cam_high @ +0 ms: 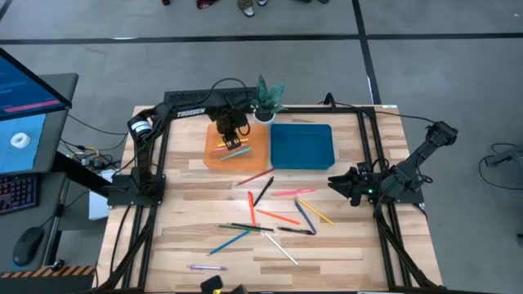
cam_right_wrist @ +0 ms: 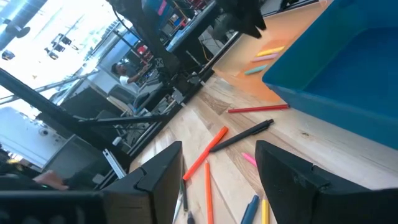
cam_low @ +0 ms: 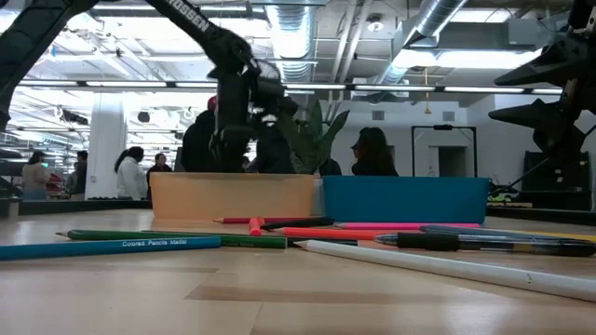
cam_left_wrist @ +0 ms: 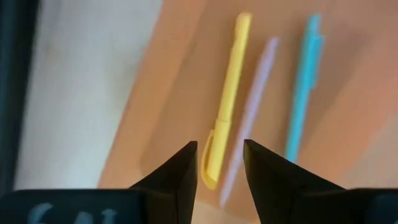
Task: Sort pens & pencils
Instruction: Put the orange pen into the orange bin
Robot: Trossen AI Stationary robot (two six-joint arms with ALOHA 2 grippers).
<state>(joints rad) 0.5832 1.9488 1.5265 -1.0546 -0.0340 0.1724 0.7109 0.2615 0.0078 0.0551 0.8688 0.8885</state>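
Note:
My left gripper (cam_high: 231,132) (cam_left_wrist: 221,163) hangs open above the orange tray (cam_high: 214,155), at its far left part. Below its fingertips a yellow pen (cam_left_wrist: 229,106), a pink one (cam_left_wrist: 250,118) and a light blue one (cam_left_wrist: 303,93) lie side by side on the tray floor; the yellow pen's near end shows between the fingers, untouched. Several more pens and pencils (cam_high: 274,214) lie scattered flat on the wooden table in front of the trays. My right gripper (cam_high: 337,181) (cam_right_wrist: 219,171) waits open at the table's right side, well above the wood.
A blue tray (cam_high: 301,145) sits right of the orange one, nothing visible inside it. A small potted plant (cam_high: 268,100) stands behind the trays. A purple pen (cam_high: 206,267) lies near the front edge. People stand in the room beyond the table.

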